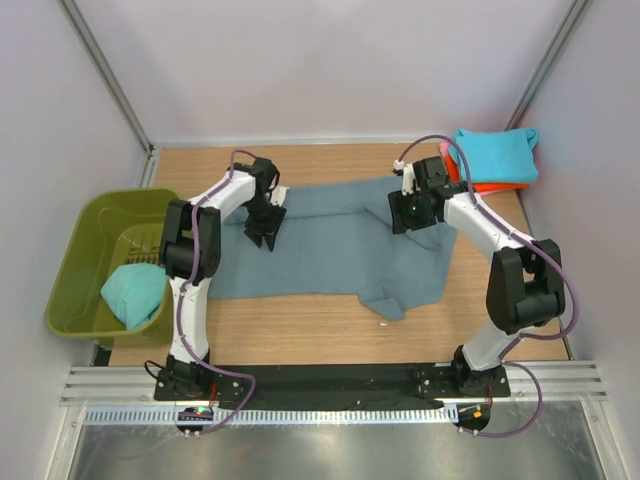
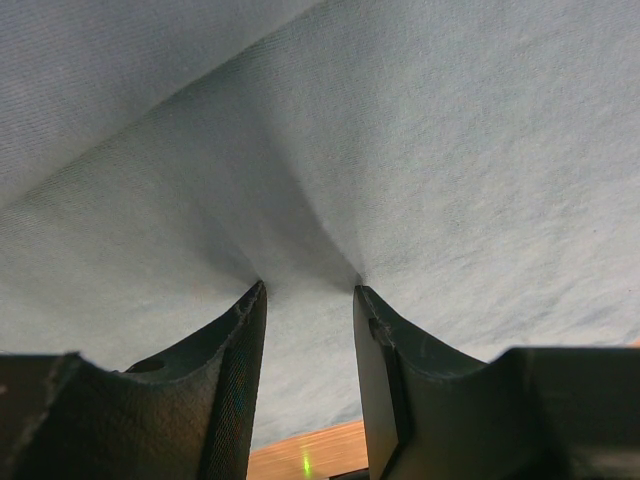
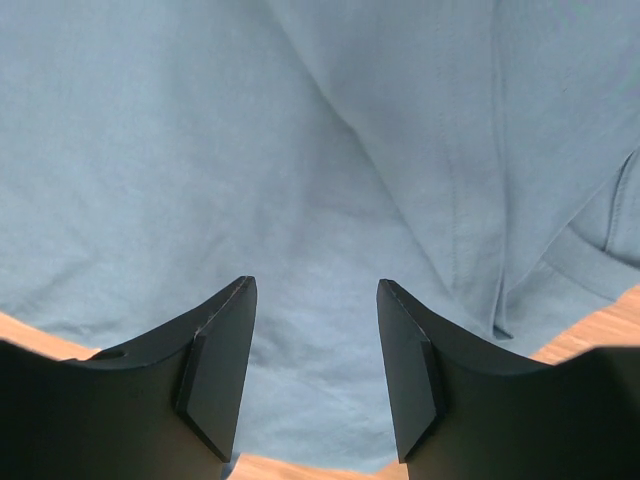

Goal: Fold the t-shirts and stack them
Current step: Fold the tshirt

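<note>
A large slate blue-grey t-shirt [image 1: 340, 245] lies spread across the wooden table, with a sleeve hanging toward the near edge. My left gripper [image 1: 268, 228] is over its left part. In the left wrist view the gripper [image 2: 308, 288] is open, with both fingertips pressing into the cloth [image 2: 450, 150], which puckers at the tips. My right gripper [image 1: 410, 212] is over the shirt's right part. In the right wrist view it [image 3: 315, 282] is open just above the cloth [image 3: 250, 130], holding nothing. A turquoise tee [image 1: 497, 155] lies folded on an orange one [image 1: 498, 186] at the back right.
An olive-green tub [image 1: 88, 225] stands off the table's left side with a crumpled turquoise tee [image 1: 135, 295] in it. A pink edge [image 1: 445, 150] shows under the back-right stack. Walls close in the table at back and sides.
</note>
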Action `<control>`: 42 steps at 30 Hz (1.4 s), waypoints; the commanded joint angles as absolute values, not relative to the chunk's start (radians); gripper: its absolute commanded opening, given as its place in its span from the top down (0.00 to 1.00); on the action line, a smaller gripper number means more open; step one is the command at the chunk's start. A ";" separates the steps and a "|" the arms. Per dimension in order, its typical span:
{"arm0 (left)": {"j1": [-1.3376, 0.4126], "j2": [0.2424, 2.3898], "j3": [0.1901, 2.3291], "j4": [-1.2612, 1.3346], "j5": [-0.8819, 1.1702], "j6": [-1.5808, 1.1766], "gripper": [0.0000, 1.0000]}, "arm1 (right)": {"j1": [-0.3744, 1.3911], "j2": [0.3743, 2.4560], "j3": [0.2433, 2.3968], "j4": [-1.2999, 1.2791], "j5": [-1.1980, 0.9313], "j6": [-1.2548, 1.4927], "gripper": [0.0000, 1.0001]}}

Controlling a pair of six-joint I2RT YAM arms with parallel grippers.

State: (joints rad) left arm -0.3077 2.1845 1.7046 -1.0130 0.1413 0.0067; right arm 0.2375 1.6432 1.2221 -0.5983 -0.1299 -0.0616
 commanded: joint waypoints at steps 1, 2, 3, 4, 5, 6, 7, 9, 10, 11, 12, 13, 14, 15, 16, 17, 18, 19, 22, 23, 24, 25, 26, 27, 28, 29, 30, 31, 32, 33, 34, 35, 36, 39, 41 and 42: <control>-0.319 2.178 1.704 -0.956 0.146 0.005 0.59 | 0.221 1.698 1.299 -0.517 -0.117 -0.084 0.42; -0.321 2.177 1.692 -0.959 0.150 0.005 0.59 | 0.219 1.727 1.343 -0.514 -0.118 -0.106 0.42; -0.324 2.169 1.680 -0.956 0.150 0.003 0.59 | 0.218 1.779 1.368 -0.508 -0.121 -0.113 0.42; -0.327 2.164 1.668 -0.942 0.150 0.006 0.59 | 0.219 1.810 1.423 -0.508 -0.129 -0.123 0.42; -0.328 2.161 1.639 -0.936 0.144 0.005 0.59 | 0.218 1.839 1.451 -0.517 -0.136 -0.129 0.42; -0.328 2.160 1.625 -0.928 0.138 0.005 0.59 | 0.215 1.865 1.480 -0.522 -0.144 -0.129 0.43; -0.330 2.158 1.612 -0.919 0.127 0.006 0.59 | 0.215 1.915 1.527 -0.526 -0.152 -0.130 0.43; -0.330 2.161 1.592 -0.917 0.100 0.008 0.59 | 0.210 1.957 1.563 -0.528 -0.158 -0.136 0.43; -0.330 2.163 1.588 -0.913 0.089 0.011 0.59 | 0.209 1.988 1.584 -0.526 -0.156 -0.137 0.43; -0.330 2.164 1.586 -0.913 0.075 0.014 0.59 | 0.207 2.005 1.594 -0.525 -0.153 -0.138 0.43; -0.330 2.166 1.586 -0.914 0.071 0.015 0.59 | 0.204 2.019 1.603 -0.523 -0.153 -0.140 0.44; -0.330 2.169 1.588 -0.917 0.071 0.017 0.59 | 0.196 2.029 1.620 -0.523 -0.152 -0.141 0.43; -0.330 2.166 1.589 -0.919 0.072 0.015 0.59 | 0.193 2.052 1.627 -0.522 -0.153 -0.143 0.44; -0.328 2.166 1.588 -0.917 0.078 0.015 0.59 | 0.187 2.063 1.635 -0.522 -0.152 -0.143 0.44; -0.330 2.167 1.589 -0.917 0.078 0.017 0.59 | 0.184 2.075 1.655 -0.520 -0.152 -0.141 0.44; -0.330 2.171 1.589 -0.917 0.080 0.018 0.59 | 0.176 2.094 1.666 -0.523 -0.152 -0.143 0.44; -0.331 2.172 1.589 -0.917 0.075 0.017 0.59 | 0.175 2.105 1.678 -0.525 -0.152 -0.144 0.44; -0.330 2.174 1.589 -0.916 0.071 0.020 0.59 | 0.170 2.115 1.702 -0.526 -0.150 -0.146 0.44; -0.330 2.183 1.594 -0.920 0.067 0.023 0.59 | 0.164 2.146 1.752 -0.534 -0.146 -0.147 0.44; -0.330 2.184 1.597 -0.920 0.071 0.021 0.59 | 0.163 2.152 1.761 -0.535 -0.143 -0.147 0.45; -0.331 2.190 1.600 -0.922 0.072 0.021 0.59 | 0.163 2.160 1.770 -0.535 -0.140 -0.147 0.44; -0.330 2.194 1.601 -0.925 0.077 0.020 0.59 | 0.160 2.164 1.781 -0.535 -0.138 -0.147 0.45; -0.330 2.197 1.611 -0.928 0.078 0.018 0.59 | 0.160 2.169 1.784 -0.538 -0.138 -0.147 0.45; -0.330 2.203 1.615 -0.931 0.080 0.018 0.59 | 0.161 2.174 1.784 -0.540 -0.138 -0.147 0.45; -0.330 2.204 1.618 -0.934 0.081 0.018 0.59 | 0.161 2.175 1.783 -0.543 -0.140 -0.147 0.44; -0.330 2.204 1.623 -0.936 0.083 0.017 0.59 | 0.161 2.177 1.781 -0.549 -0.143 -0.150 0.45; -0.330 2.206 1.628 -0.939 0.084 0.018 0.59 | 0.160 2.174 1.773 -0.552 -0.146 -0.149 0.45; -0.330 2.206 1.629 -0.939 0.083 0.018 0.59 | 0.161 2.172 1.767 -0.557 -0.152 -0.149 0.45; -0.331 2.207 1.631 -0.939 0.083 0.018 0.59 | 0.161 2.169 1.761 -0.557 -0.153 -0.149 0.45; -0.331 2.207 1.634 -0.942 0.083 0.020 0.59 | 0.161 2.166 1.746 -0.558 -0.152 -0.149 0.45; -0.330 2.210 1.634 -0.940 0.084 0.020 0.59 | 0.160 2.157 1.738 -0.558 -0.153 -0.149 0.45; -0.330 2.212 1.635 -0.942 0.089 0.017 0.59 | 0.160 2.154 1.730 -0.560 -0.152 -0.150 0.46; -0.330 2.214 1.635 -0.940 0.090 0.017 0.59 | 0.160 2.152 1.718 -0.560 -0.153 -0.156 0.46; -0.330 2.215 1.635 -0.939 0.094 0.015 0.59 | 0.160 2.149 1.706 -0.557 -0.149 -0.167 0.46; -0.330 2.214 1.634 -0.940 0.094 0.015 0.59 | 0.161 2.154 1.706 -0.554 -0.138 -0.170 0.47; -0.331 2.214 1.634 -0.940 0.095 0.015 0.59 | 0.160 2.155 1.707 -0.552 -0.138 -0.172 0.48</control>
